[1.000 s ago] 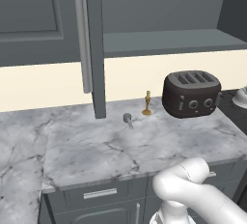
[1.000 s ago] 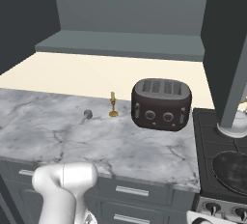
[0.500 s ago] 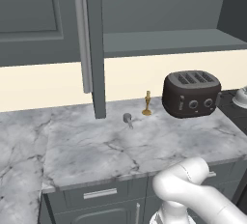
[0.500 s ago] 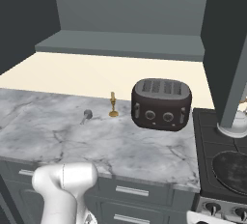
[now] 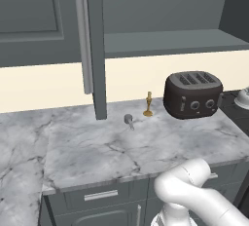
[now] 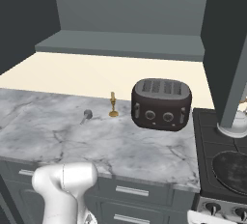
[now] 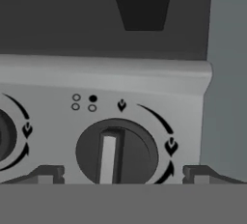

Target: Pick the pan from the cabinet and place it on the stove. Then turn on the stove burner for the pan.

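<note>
Your end effector [image 7: 117,172] sat right in front of the stove's control panel. In the hand view its two dark fingertips [image 7: 46,174] stood spread wide, one on each side of a round black knob [image 7: 116,151], released and gripping nothing. The knob's pale bar pointed straight up toward a small arrow mark. Above it, four tiny dots sat in a square, the upper right one filled black. Part of a second knob [image 7: 6,136] showed at the left edge.

The right base view gave you the stove [image 6: 223,156] at the right end of the marble surface [image 6: 72,141], with a dark round shape, likely the pan [image 6: 232,170], on its near burner. You could not tell its rim clearly. A pale kettle-like object [image 6: 236,124] sat behind it. A row of knobs [image 6: 212,210] ran along the stove front, at the bottom edge.

The left base view showed only a sliver of the stove [image 5: 240,115] at the right edge. It showed instead the cabinet [image 5: 160,20] with one door [image 5: 95,45] swung open, edge toward you, its silver handle [image 5: 83,45] upright, and the bare grey shelf [image 5: 170,42] inside.

Both base views showed a dark four-slot toaster [image 5: 192,95], a small brass figure [image 5: 148,105] and a little grey item [image 5: 129,120] lying on the surface.
</note>
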{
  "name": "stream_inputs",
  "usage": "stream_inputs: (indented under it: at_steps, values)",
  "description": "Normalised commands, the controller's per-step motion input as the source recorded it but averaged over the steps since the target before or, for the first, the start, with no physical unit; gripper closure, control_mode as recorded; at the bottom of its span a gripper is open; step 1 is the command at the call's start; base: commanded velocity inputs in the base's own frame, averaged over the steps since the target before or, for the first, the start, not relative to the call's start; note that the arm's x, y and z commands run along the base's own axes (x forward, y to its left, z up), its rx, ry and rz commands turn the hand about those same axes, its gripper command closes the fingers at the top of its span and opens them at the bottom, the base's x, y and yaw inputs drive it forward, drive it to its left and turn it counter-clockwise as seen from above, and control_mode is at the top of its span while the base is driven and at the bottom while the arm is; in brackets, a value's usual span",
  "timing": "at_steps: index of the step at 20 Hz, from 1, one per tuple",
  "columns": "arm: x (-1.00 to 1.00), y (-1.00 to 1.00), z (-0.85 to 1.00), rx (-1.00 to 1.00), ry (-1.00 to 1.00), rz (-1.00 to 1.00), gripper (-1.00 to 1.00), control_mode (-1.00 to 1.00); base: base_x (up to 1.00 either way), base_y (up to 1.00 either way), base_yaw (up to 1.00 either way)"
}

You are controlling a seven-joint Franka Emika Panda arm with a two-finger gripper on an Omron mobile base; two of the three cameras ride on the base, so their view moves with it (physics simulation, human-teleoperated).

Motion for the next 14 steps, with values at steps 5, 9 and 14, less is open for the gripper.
stream_inputs:
  at_steps: [5,9,14]
  values:
    - [0.11,0.00,-0.01,0.00,-0.03,0.01,1.00,-1.00,0.00,0.00,0.00]
    - [0.13,0.00,-0.02,0.00,-0.04,0.03,1.00,-1.00,0.00,0.00,0.00]
    - [0.11,0.00,-0.05,0.00,-0.03,0.04,1.00,-1.00,0.00,0.00,0.00]
